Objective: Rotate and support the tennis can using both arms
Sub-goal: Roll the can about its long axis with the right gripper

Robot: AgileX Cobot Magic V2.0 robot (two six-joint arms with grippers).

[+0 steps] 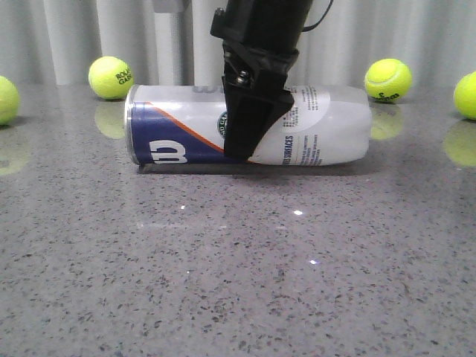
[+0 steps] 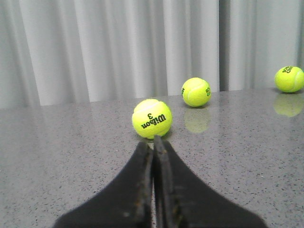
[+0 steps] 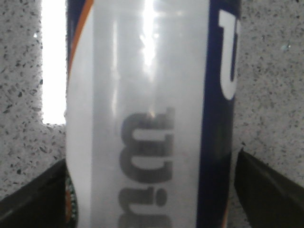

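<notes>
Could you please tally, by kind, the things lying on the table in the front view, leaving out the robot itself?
tennis balls: 4 (the two at the picture's edges are cut off)
tennis can: 1
Total: 5
</notes>
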